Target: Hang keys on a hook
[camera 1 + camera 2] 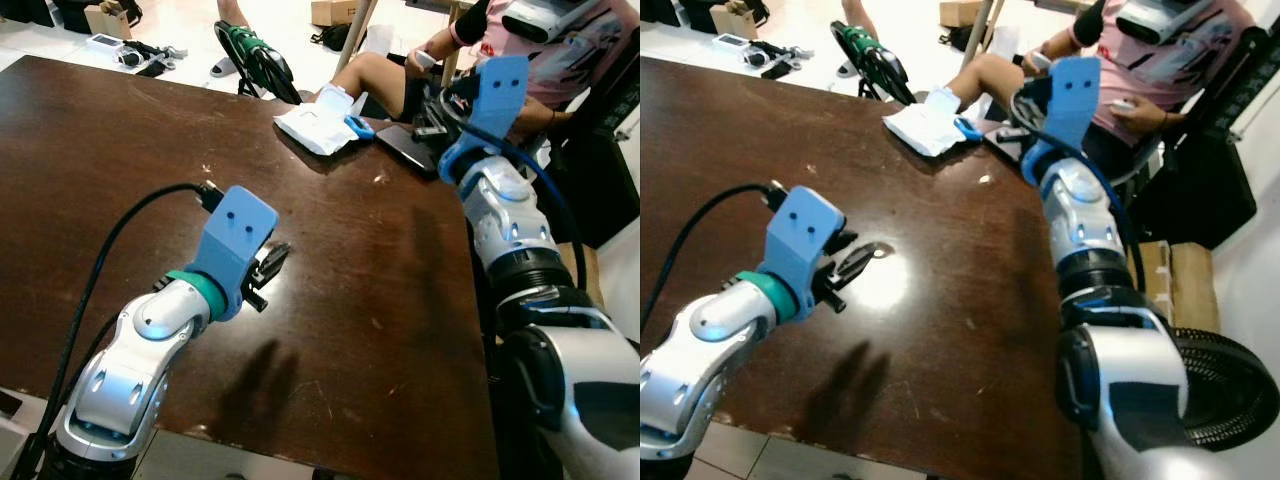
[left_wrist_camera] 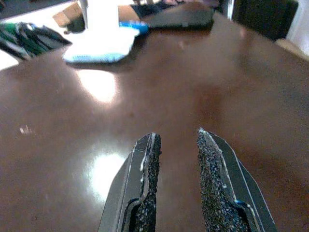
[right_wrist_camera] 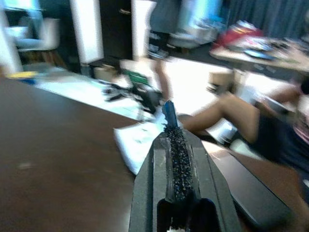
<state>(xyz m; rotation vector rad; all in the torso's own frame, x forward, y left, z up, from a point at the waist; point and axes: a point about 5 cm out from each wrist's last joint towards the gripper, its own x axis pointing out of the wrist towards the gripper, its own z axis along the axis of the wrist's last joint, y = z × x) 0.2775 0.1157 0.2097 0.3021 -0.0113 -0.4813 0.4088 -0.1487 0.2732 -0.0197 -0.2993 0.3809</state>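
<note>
My left gripper (image 1: 272, 262) hovers low over the dark brown table (image 1: 120, 150), near its front middle. In the left wrist view its fingers (image 2: 146, 159) stand open with only bare tabletop between them. My right arm (image 1: 505, 215) reaches along the table's right edge toward the far corner. In the right wrist view the right gripper (image 3: 173, 130) is shut, its pads pressed together. It points at a white packet (image 1: 318, 122) with a small blue object (image 1: 360, 127) lying beside it.
A flat dark device (image 1: 408, 148) lies at the table's far right corner, next to the packet. A person in a pink shirt (image 1: 570, 50) sits just beyond that corner, with a bare leg (image 1: 375, 72) close to the edge. Boxes and gear (image 1: 130, 50) litter the floor behind.
</note>
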